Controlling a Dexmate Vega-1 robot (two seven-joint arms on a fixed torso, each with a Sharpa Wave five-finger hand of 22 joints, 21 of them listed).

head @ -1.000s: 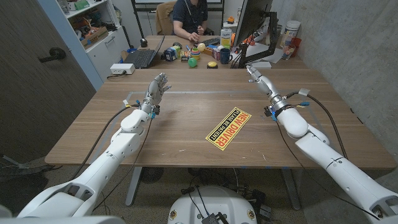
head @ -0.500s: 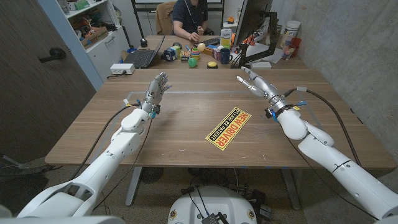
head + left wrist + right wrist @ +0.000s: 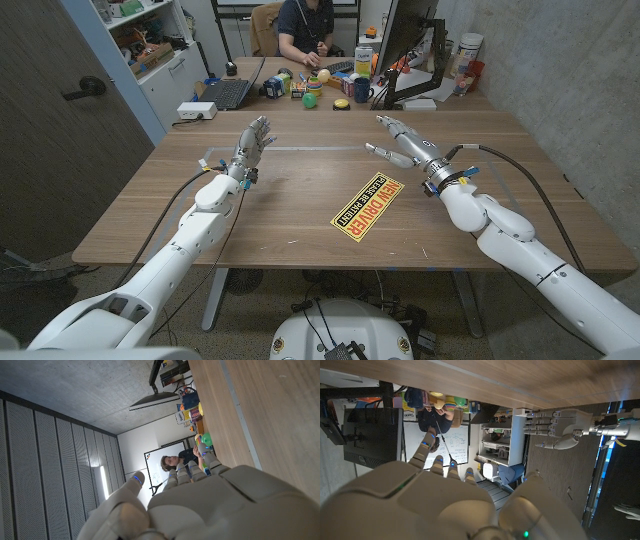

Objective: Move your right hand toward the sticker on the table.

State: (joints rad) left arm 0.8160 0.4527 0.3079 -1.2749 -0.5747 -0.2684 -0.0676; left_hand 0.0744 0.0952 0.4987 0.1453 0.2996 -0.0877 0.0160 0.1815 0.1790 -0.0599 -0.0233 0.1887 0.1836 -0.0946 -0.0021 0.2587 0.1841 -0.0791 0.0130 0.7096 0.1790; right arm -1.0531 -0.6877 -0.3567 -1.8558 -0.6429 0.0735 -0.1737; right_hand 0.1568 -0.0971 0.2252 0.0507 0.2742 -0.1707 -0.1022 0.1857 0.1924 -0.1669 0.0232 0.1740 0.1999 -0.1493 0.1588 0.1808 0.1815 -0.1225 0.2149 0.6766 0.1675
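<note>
Head view shows the right hand (image 3: pixel 402 142) has swung inward from the table's right side over the last second, fingers apart and holding nothing, now hovering just beyond the far end of the yellow sticker (image 3: pixel 366 208), which lies flat nearer the robot than the fingertips. That closes most of the gap, I judge; the left hand (image 3: pixel 252 141) stays raised, fingers apart, empty
</note>
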